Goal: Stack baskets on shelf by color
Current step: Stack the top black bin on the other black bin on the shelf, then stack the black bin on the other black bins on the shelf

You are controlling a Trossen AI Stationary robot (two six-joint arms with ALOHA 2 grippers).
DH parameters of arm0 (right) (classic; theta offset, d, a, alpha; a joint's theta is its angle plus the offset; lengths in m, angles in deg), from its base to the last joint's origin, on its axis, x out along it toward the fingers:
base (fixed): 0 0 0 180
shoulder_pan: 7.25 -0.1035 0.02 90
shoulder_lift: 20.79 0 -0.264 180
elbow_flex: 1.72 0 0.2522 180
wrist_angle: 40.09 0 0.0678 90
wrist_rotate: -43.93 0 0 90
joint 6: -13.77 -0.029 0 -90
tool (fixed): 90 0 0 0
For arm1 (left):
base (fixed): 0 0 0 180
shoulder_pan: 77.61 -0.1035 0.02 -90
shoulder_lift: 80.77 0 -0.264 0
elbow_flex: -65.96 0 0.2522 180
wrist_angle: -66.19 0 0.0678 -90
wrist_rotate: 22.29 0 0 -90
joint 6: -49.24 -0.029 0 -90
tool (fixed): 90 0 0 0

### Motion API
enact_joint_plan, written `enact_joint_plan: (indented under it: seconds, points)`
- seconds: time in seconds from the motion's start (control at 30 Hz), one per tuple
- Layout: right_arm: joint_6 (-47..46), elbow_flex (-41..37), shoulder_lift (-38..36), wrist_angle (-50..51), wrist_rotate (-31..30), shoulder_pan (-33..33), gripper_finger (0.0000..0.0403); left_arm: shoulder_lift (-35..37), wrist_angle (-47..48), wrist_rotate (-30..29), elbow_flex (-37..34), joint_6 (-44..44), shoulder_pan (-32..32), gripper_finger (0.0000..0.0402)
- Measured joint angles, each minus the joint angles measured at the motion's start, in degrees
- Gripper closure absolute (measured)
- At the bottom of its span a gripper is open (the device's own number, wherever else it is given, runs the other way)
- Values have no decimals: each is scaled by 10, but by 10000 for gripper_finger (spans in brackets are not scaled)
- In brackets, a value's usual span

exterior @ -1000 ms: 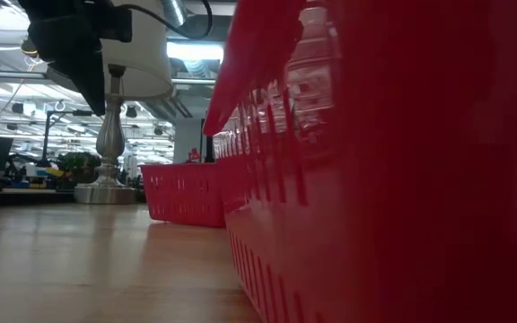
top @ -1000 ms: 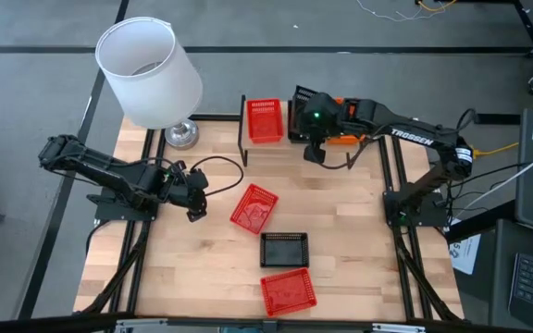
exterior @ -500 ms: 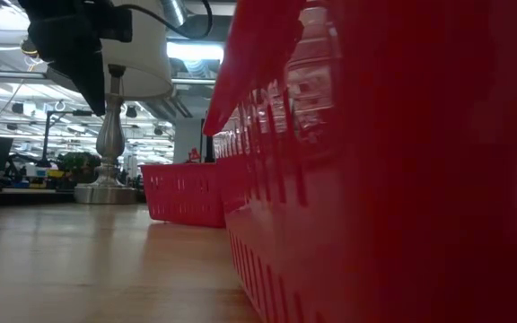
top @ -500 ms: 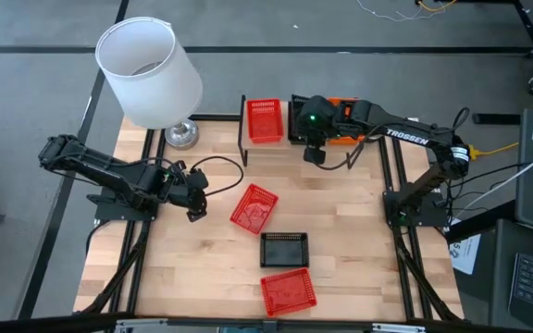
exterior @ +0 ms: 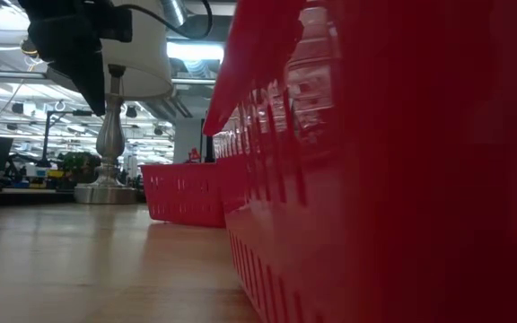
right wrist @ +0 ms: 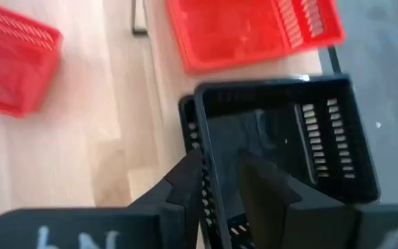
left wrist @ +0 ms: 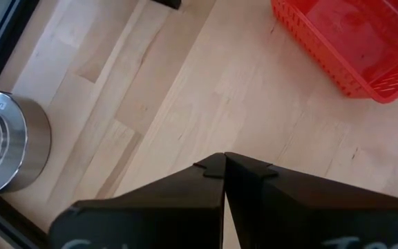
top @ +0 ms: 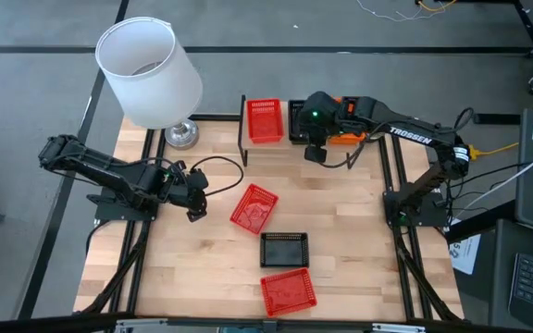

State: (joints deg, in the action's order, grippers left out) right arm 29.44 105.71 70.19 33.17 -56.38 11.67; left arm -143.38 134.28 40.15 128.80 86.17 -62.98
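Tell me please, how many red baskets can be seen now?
3: one red basket on the shelf, one tilted at the table's middle, one near the front edge. More could be hidden under the right arm.

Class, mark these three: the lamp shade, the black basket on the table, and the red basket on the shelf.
Lamp shade (top: 148,72), high view, its white side wall.
Black basket (top: 284,248), high view, its floor.
Red basket (top: 265,120), high view, its floor; the shelf is beneath it.
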Motion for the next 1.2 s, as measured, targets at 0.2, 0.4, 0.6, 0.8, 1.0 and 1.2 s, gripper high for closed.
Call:
enact_joint_plan:
  seconds: [0.2,0.4,0.6,0.8,1.0,1.2]
  points:
    - [-65,75,-1,50,118,-10,310,0,0,0,0,0,0,401]
    - [-95,91,-1,59,80,-62,315,0,0,0,0,0,0,401]
    - [-139,2,3,-17,-156,-86,324,0,-6,-5,0,0,0,401]
    - [-141,-88,3,-53,-261,-98,328,0,-10,-6,0,0,0,401]
    - [-134,-119,3,-98,-269,-98,328,0,-10,-5,0,0,0,401]
    - [-138,-69,2,-83,-242,-108,328,0,-11,-5,0,0,0,401]
